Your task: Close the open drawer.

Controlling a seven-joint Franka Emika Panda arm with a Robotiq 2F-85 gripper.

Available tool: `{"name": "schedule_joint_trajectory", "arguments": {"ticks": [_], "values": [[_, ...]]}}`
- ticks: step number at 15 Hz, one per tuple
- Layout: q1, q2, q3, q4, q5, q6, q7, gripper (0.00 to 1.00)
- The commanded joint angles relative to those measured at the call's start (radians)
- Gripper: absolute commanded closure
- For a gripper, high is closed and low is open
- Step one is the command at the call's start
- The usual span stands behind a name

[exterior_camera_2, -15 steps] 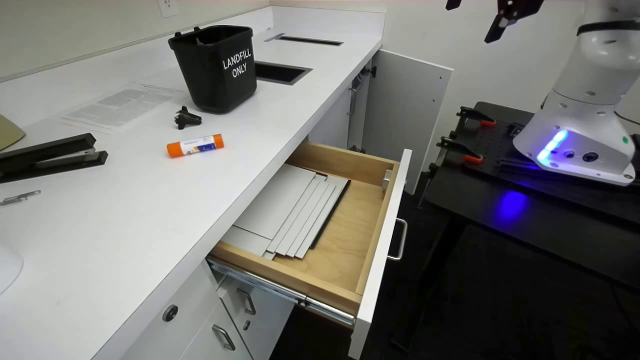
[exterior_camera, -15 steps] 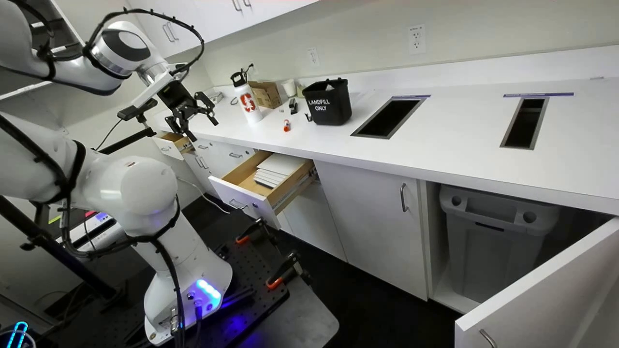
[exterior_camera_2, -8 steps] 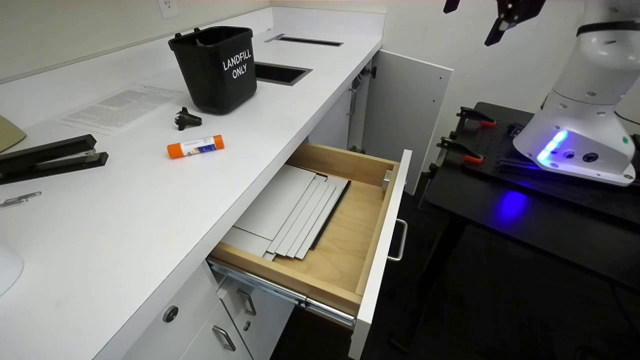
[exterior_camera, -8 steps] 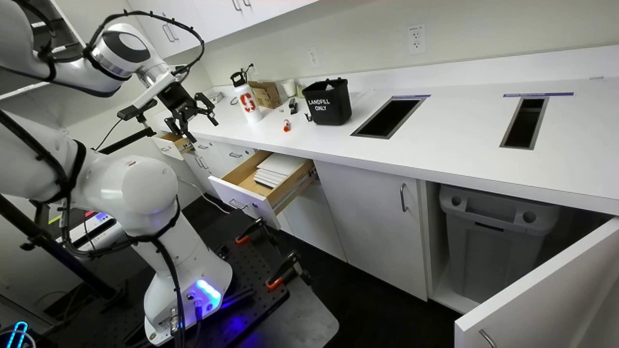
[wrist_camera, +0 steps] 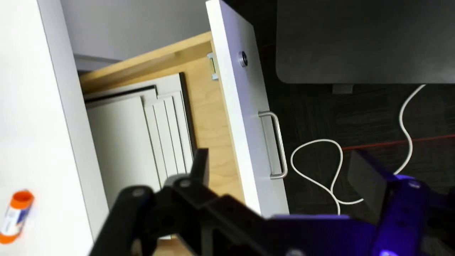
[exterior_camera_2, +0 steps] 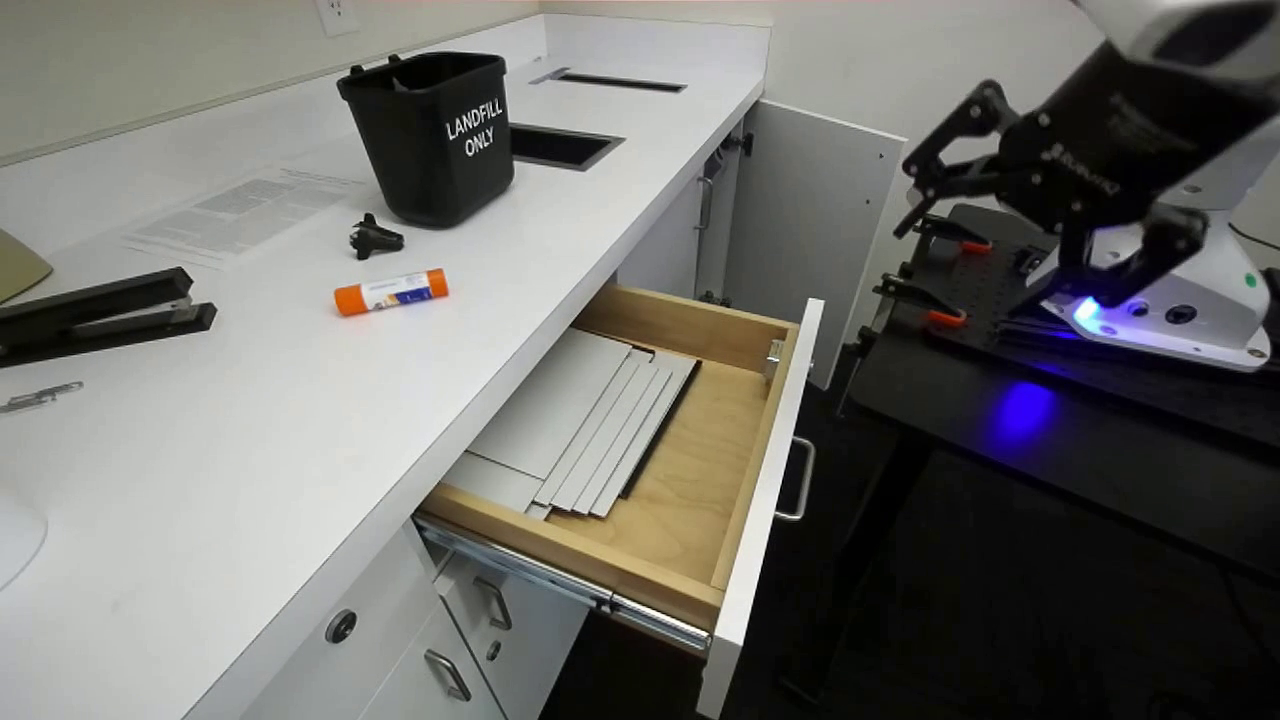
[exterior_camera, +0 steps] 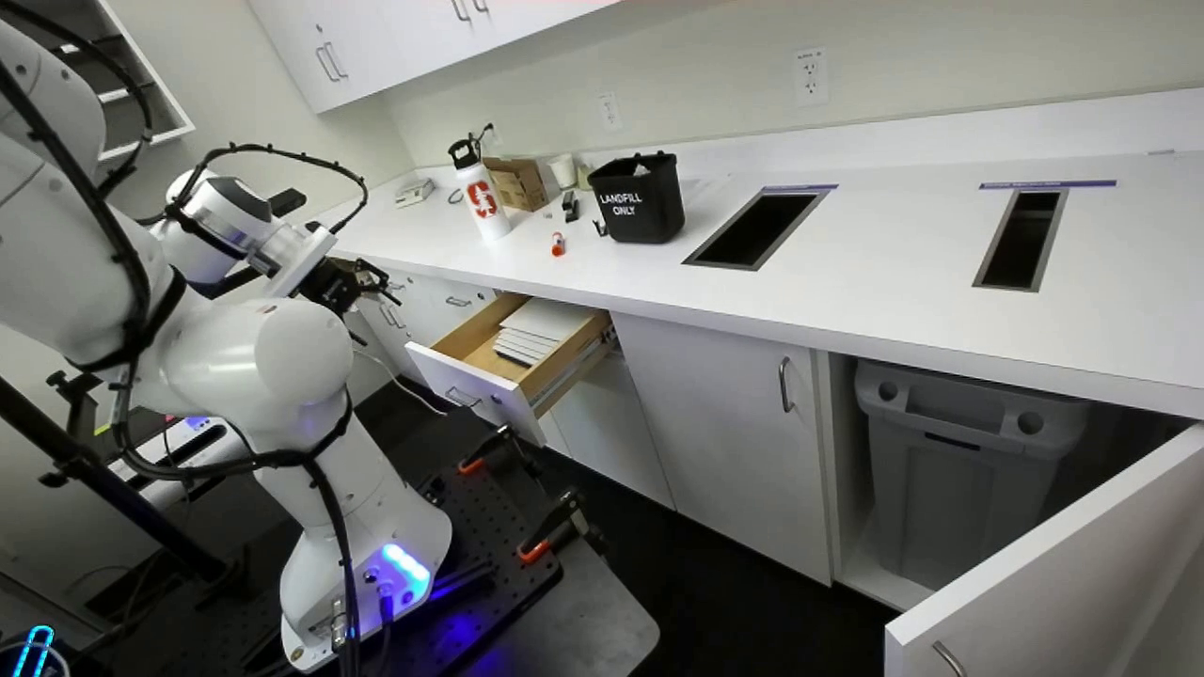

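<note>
While one claw (wrist_camera: 284,170) hangs released, two fingers (wrist_camera: 202,165) apart, drawer (wrist_camera: 249,96) juts out: one handle (wrist_camera: 279,145), one lock (wrist_camera: 243,59).

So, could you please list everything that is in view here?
open drawer: at least one, white and tan, below the white counter
boards: several, pale grey, in the drawer
bin: one, black, on the counter
bottle: one, white, on the counter
box: one, brown, near the bottle
glue stick: one, orange and white, on the counter
stapler: one, black, on the counter
staple remover: one, black, near the bin
papers: count unclear, white, on the counter
slots: two, dark, in the counter
container: one, grey, in the open cupboard
clamps: two, black and orange, on the black table
cable: at least one, white, on the floor
robot arm: one, white, on the table
end effector: one, black, in the air, jaws apart
</note>
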Motion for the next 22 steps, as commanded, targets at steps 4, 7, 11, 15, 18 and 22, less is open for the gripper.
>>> {"name": "schedule_joint_trajectory", "arguments": {"ticks": [4,7,11,15,18,22], "values": [[-0.064,0.107,0.082,-0.028,-0.174,0.127,0.104,0.00],[-0.073,0.116,0.083,-0.027,-0.180,0.130,0.103,0.00],[-0.116,0.123,0.222,-0.047,-0.455,0.112,0.258,0.00],[-0.189,0.217,0.364,-0.053,-0.790,0.101,0.595,0.34],[-0.265,0.335,0.416,-0.045,-1.043,0.035,0.785,0.57],[-0.275,0.570,0.343,-0.010,-1.298,-0.116,0.885,0.88]]}}
